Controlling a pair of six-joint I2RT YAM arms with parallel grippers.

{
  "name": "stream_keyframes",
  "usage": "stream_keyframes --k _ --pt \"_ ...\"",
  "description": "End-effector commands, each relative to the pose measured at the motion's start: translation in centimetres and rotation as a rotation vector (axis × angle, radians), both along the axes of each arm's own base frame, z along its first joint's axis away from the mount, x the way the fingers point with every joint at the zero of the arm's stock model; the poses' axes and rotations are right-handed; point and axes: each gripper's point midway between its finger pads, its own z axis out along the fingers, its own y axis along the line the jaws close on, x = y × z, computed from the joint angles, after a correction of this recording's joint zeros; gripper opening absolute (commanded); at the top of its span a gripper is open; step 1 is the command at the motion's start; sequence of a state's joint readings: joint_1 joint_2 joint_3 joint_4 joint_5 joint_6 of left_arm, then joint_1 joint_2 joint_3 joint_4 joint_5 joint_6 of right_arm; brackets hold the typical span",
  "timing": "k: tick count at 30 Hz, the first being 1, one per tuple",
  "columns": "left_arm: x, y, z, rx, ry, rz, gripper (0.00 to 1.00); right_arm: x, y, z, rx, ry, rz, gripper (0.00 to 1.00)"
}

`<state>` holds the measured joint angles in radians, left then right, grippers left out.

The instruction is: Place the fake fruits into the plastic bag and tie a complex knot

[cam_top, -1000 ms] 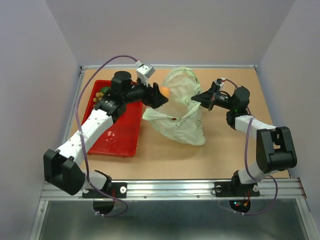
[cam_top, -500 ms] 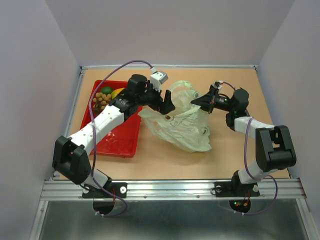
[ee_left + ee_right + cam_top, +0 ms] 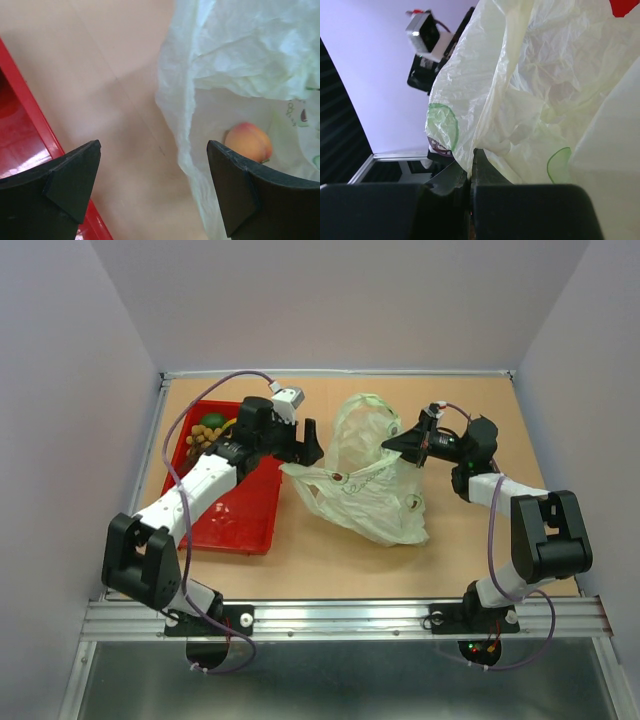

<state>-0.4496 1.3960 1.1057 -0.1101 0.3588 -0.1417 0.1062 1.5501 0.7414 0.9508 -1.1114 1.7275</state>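
Red tray (image 3: 240, 522) just left of the plastic bag (image 3: 372, 502), peach (image 3: 248, 141) inside

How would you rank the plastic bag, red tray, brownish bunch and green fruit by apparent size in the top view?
1. plastic bag and red tray: too alike to rank, the tray partly hidden.
2. brownish bunch
3. green fruit
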Motion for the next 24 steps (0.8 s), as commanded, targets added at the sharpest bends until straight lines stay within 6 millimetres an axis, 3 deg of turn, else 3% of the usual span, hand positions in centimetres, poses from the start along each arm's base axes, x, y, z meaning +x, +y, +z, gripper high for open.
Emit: stream_keyframes --k 1,6,11,14,16,18,21,24 --pt "0.7 -1.6 -2.3 -0.025 0.099 -0.033 0.98 -0.8 0.3 0.1 -0.004 -0.061 0.028 0.0" --pt "-0.6 -4.0 -4.8 -0.117 0.243 -0.129 0.99 -0.9 0.3 0.3 -0.009 -0.084 0.031 0.0" --pt "-1.2 -5.2 -5.2 -0.21 0.259 -0.16 0.98 -0.9 0.3 0.2 -0.012 -0.086 0.037 0.0" --pt "-1.6 -5.7 -5.8 -0.238 0.292 -0.176 0.81 -0.9 0.3 0.4 -0.012 -0.096 0.041 0.0" --pt "-2.2 -5.9 -5.6 -0.265 0.305 -0.199 0.8 -0.8 0.3 0.6 -0.011 -0.1 0.04 0.0" --pt "-2.7 -6.0 -5.2 -0.292 0.292 -0.211 0.87 -0.9 0.2 0.8 -0.011 -0.105 0.038 0.0" --pt "-4.0 -5.3 -2.9 -0.335 0.209 -0.213 0.99 -1.1 0.3 0.9 -0.011 -0.112 0.041 0.0" --pt "-5.1 -4.7 -2.6 -0.351 0.185 -0.209 0.99 -1.1 0.2 0.8 -0.012 -0.111 0.04 0.0"
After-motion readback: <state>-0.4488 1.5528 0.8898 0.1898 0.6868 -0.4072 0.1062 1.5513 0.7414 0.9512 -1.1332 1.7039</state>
